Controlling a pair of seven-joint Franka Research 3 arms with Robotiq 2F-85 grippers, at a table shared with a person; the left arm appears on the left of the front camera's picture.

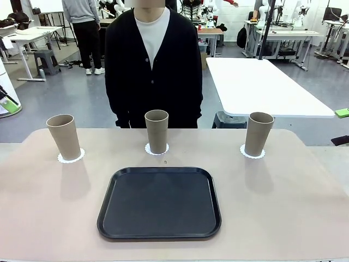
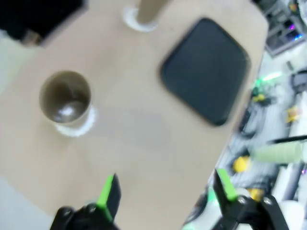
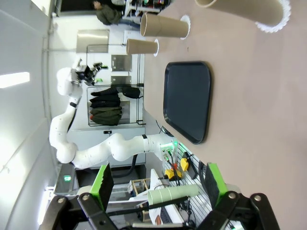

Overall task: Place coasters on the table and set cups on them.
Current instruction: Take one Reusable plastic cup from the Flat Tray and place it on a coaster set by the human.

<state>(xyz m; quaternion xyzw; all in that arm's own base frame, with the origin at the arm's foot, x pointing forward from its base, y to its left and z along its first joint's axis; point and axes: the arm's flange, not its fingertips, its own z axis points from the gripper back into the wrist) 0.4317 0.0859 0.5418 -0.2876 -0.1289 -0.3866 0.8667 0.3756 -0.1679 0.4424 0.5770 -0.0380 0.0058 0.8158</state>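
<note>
Black tray (image 1: 159, 203) nearest; both tools, left (image 2: 165, 191) and right (image 3: 157, 184), wide apart, empty.

- Your left gripper (image 2: 165, 191) hangs above the table (image 2: 144, 139) with its green-padded fingers (image 2: 109, 190) spread wide, nothing between them.
- Your right gripper (image 3: 158, 184) is likewise wide open and empty.
- Your left arm (image 3: 96, 153) is raised, elbow bent.

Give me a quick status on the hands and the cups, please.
Left hand open, empty; right hand open, empty. Three cups upright, each on a coaster. Black tray lies bare before them, nothing obstructing.
</note>
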